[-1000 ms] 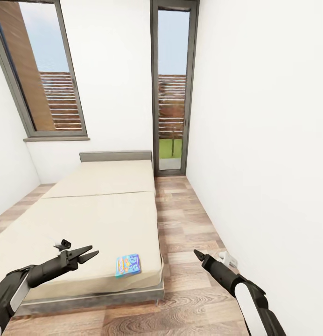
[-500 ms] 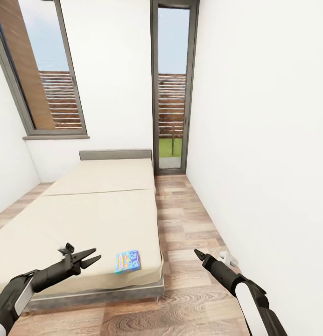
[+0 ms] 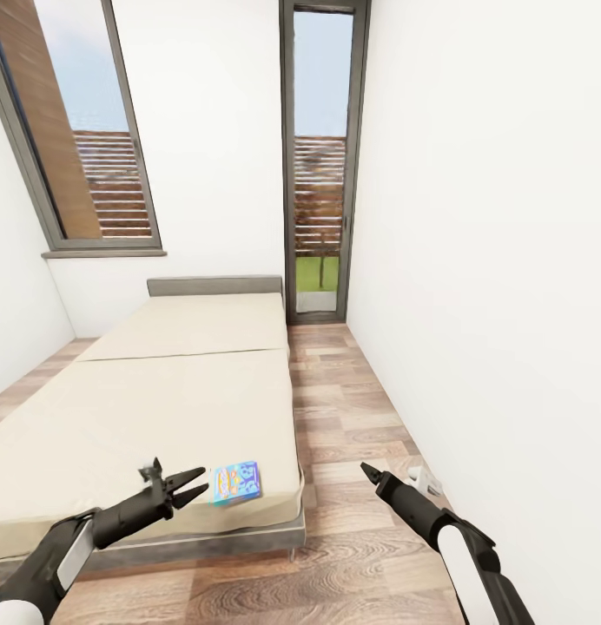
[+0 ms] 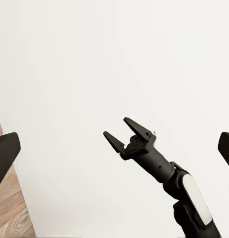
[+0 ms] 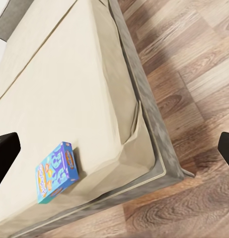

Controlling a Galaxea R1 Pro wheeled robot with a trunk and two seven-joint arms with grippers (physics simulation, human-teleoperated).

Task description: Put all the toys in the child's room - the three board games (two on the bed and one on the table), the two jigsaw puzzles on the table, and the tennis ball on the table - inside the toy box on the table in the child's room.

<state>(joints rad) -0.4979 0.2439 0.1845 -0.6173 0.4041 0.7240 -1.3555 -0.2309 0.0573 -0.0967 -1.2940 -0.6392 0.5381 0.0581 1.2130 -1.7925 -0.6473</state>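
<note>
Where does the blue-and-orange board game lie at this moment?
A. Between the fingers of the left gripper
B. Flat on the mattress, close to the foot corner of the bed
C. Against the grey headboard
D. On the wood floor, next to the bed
B: the board game lies flat on the beige mattress of the bed, near its foot corner, and the open left gripper is beside it, not touching.
</note>
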